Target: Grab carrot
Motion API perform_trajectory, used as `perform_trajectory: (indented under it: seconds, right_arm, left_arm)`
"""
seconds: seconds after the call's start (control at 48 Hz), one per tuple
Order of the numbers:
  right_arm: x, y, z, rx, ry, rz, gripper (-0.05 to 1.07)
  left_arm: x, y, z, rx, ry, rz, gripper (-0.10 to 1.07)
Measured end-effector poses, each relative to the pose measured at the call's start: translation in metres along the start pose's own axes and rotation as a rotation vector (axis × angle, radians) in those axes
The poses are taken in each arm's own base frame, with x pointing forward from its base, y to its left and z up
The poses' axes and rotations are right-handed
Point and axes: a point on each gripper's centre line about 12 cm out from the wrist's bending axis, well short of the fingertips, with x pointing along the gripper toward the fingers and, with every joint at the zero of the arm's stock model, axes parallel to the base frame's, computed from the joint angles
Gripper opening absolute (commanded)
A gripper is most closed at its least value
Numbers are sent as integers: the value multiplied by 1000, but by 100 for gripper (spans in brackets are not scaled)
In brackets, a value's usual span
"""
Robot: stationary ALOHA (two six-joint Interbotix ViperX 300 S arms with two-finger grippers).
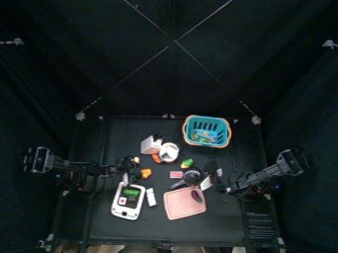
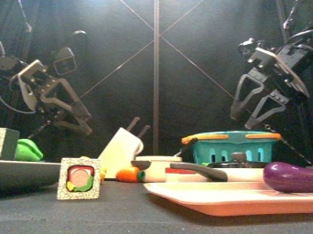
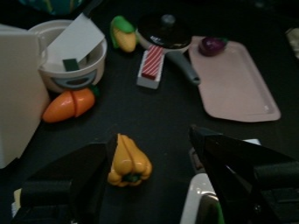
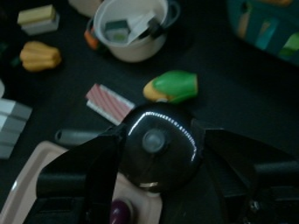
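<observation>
The carrot (image 1: pixel 154 156) is a small stubby orange piece lying beside a white cup (image 1: pixel 152 147) at the table's middle. It shows low in the front view (image 2: pixel 126 173). In the left wrist view the carrot (image 3: pixel 68 104) lies ahead of the jaws and to one side, apart from them. My left gripper (image 3: pixel 152 179) is open and empty above a yellow pepper (image 3: pixel 128 161). My right gripper (image 4: pixel 163 188) is open and empty over a black pan (image 4: pixel 162 149). In the right wrist view only a sliver of the carrot (image 4: pixel 90 38) shows behind the cup.
A blue basket (image 1: pixel 207 128) stands at the back right. A green-and-yellow item (image 1: pixel 188 163) lies near the middle. A pink board (image 1: pixel 185 202) with a purple piece (image 2: pixel 288 175) lies at the front. A red-and-white striped block (image 3: pixel 152 66) lies by the pan.
</observation>
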Motion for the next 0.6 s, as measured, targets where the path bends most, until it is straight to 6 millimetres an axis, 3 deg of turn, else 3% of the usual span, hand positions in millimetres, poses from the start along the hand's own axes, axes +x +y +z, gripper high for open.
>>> perform_trajectory:
  seconds: [0.229, 0.396, 0.604]
  right_arm:
    - [10, -22, 32, 92, -51, -12, 93]
    - [16, -27, 31, 96, -18, 28, 93]
    - [17, -29, 25, 97, 18, 57, 93]
  left_arm:
    - [32, 10, -5, 48, 152, 32, 99]
    - [50, 17, -5, 129, 223, 31, 99]
    - [65, 21, 14, 201, 195, 23, 99]
